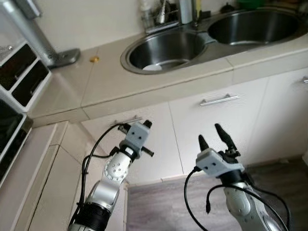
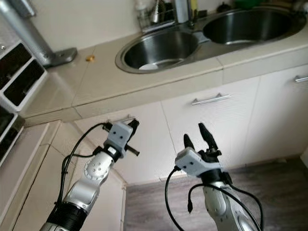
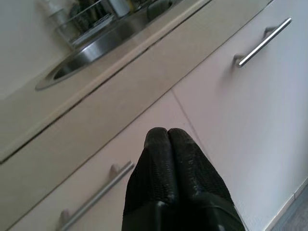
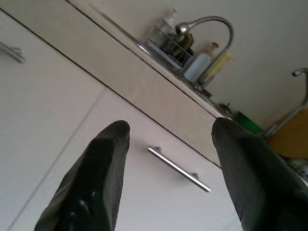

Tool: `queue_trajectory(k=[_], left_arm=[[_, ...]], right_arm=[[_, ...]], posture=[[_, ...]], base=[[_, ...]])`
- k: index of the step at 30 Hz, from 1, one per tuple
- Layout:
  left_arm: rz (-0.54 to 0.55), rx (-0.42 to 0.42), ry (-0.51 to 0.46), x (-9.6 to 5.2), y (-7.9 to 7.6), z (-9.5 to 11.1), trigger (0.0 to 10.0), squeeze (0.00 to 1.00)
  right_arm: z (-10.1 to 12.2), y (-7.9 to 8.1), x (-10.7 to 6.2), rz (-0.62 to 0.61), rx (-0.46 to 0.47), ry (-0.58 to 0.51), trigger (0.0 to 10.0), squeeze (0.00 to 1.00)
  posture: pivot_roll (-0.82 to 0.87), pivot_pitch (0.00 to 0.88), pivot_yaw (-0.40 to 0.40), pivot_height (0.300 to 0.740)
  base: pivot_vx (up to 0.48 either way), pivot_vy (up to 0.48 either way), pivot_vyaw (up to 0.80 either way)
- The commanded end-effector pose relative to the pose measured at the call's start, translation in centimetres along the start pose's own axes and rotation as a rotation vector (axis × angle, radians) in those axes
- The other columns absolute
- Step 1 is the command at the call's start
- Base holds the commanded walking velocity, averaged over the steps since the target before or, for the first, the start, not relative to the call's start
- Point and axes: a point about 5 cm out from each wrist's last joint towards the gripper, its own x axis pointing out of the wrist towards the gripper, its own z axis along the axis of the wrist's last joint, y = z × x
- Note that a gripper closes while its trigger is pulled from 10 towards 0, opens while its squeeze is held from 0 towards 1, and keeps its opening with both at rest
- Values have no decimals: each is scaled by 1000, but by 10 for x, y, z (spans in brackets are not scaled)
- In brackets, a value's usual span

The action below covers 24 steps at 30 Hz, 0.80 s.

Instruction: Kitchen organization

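Both arms raised low in front of the cabinets, nothing held. Left gripper (image 1: pixel 146 124) fingers pressed together, tip just beside the left cabinet handle (image 1: pixel 126 120). Right gripper (image 1: pixel 211 134) fingers spread apart, empty, aimed at the cabinet door below the sink, its handle (image 1: pixel 219 100) above and apart from it.

Above the doors, the tiled surface (image 1: pixel 103 72) carries a small yellow-brown bit (image 1: pixel 95 58) near a grey metal post base (image 1: pixel 62 57). Double sink (image 1: pixel 166 49) set in the surface; something pale lies in the left basin, too unclear to name. Behind it a rack with bottles (image 1: pixel 156 14) by the faucet.

No clear task thing yet; likely the cabinet handles or the sink clutter.

Risk: left fingers are closed, so they can't hook the handle and may just bump or scrape the door. Right gripper sits below its handle, so a straight reach would hit the door panel.
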Motion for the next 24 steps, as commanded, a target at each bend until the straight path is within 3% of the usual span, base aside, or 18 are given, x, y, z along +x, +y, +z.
queue_trajectory(k=[1, 17, 24], left_arm=[[49, 10, 34, -6, 12, -4, 10000, 0], [115, 10, 68, -18, 18, -5, 10000, 0], [146, 72, 78, -25, 21, -1, 10000, 0]], right_arm=[[3, 10, 3, 42, 47, -13, 10000, 0], [2, 16, 12, 91, 78, -26, 10000, 0], [-3, 14, 15, 110, 193, 25, 10000, 0]], posture=[[-84, 0, 158, 740], [-27, 0, 101, 740], [7, 0, 72, 740]], base=[[0, 0, 0], [0, 0, 0], [0, 0, 0]])
